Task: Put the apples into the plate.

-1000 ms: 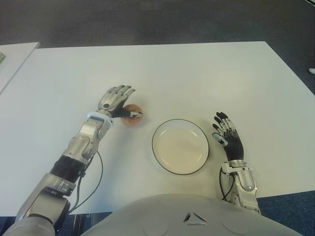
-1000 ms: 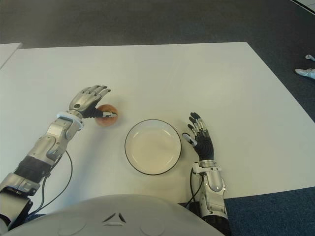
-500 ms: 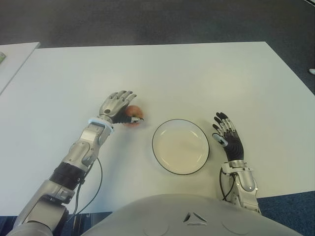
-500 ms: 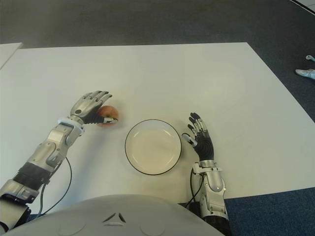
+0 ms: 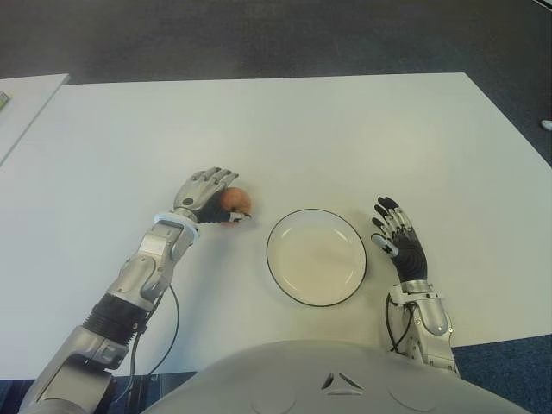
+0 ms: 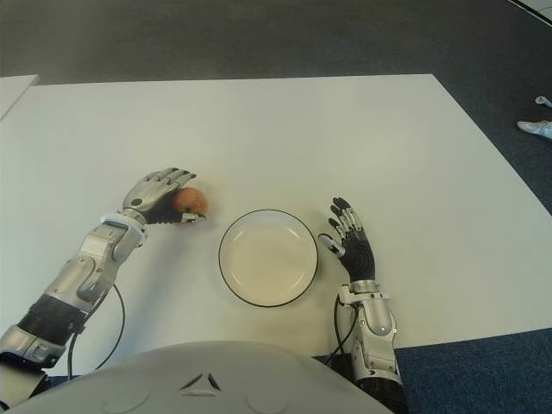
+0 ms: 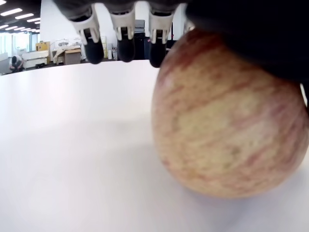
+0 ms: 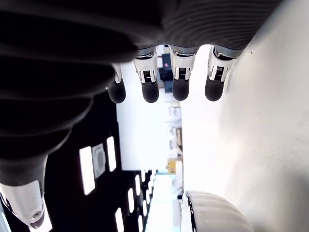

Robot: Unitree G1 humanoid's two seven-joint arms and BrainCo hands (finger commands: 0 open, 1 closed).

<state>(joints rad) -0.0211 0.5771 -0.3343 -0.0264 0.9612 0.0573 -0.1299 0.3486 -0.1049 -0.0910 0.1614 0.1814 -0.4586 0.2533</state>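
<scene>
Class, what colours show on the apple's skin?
Yellowish apple, streaked with red; clearest in the left wrist view.

White table (image 5: 302,129): apple (image 5: 234,202) beside black-rimmed plate (image 5: 316,256)

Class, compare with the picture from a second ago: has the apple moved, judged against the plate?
Yes. The apple, in the left robot hand, has shifted slightly toward the robot, while the plate stayed put.

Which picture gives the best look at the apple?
The left wrist view: the apple fills much of it, showing its red-streaked yellow skin on the white table. In both eye views it is small, partly covered by the left hand, beside the plate. The right wrist view does not show it.
</scene>
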